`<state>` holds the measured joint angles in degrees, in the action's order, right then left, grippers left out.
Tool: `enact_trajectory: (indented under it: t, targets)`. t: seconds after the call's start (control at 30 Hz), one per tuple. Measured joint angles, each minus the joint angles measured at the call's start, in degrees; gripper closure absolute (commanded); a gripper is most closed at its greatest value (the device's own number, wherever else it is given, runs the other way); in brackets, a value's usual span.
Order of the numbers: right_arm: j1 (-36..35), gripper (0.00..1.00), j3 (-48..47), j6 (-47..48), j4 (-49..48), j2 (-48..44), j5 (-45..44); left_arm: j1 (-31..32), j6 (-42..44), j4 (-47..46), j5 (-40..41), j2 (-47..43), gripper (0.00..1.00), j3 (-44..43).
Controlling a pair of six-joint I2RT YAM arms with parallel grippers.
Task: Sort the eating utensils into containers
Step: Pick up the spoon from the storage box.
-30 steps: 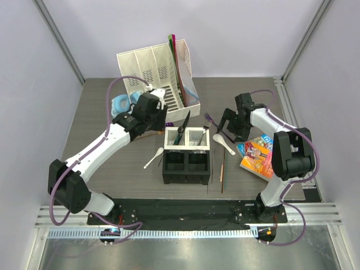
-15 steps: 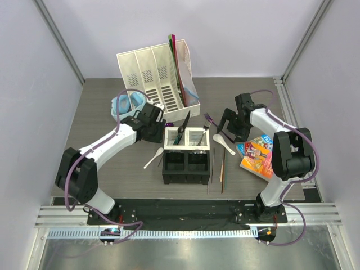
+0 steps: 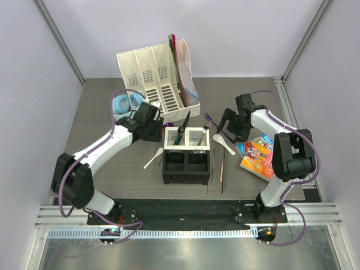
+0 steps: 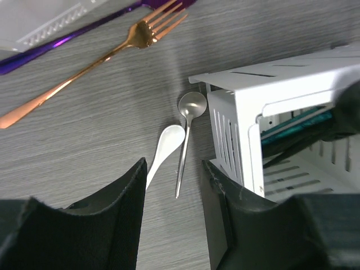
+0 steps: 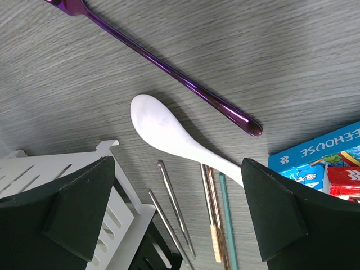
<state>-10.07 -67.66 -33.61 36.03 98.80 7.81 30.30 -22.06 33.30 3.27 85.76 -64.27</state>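
The left gripper [image 4: 173, 164] stands with its jaws apart and nothing between them, tilted down over the table [image 3: 247, 95]. A white soup spoon [image 4: 169, 138] and a slim metal spoon [image 4: 191, 104] lie side by side just ahead of the fingertips and roughly on the line between them. This placement suits a straddling pick, since both pieces lie flat and must be approached from above with a finger on either side. The white slotted wall of the caddy [image 4: 247, 107] rises close beside one finger, so the clearance on that side appears tight. A copper-coloured fork [image 4: 112, 53] lies farther ahead, toward the opposite finger. The right gripper [image 5: 177, 163] is also spread wide and carries nothing. A second white soup spoon [image 5: 163, 132] lies between its fingers, bowl forward and handle running back toward one of them. A purple fork [image 5: 169, 67] crosses the table beyond the tips. Thin chopsticks [image 5: 211, 214] lie parallel behind the tips, under the wrist. A book [image 5: 320, 163] sits just outside one finger and a corner of the caddy just outside the other. From overhead, a black utensil [image 3: 183, 126] leans out of a white cell of the caddy, because it is longer than the cell is deep. The remaining utensils are spread flat around the caddy, so sorting appears to be at an early stage. Either arm seems positioned to lower onto the spoon before it.
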Motion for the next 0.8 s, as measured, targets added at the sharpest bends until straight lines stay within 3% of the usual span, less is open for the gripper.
enact_trajectory:
  t: [0.37,0.8]
  targets:
    - [0.15,0.0,5.01,-0.76,-2.25,-3.15,0.07,-0.02,-0.02,2.12,-2.64,-4.9,0.56,-9.2]
    - [0.63,0.0,12.35,-2.32,-4.79,-6.69,0.7,2.8,-1.99,1.4,-9.81,6.93,0.59,-16.2]
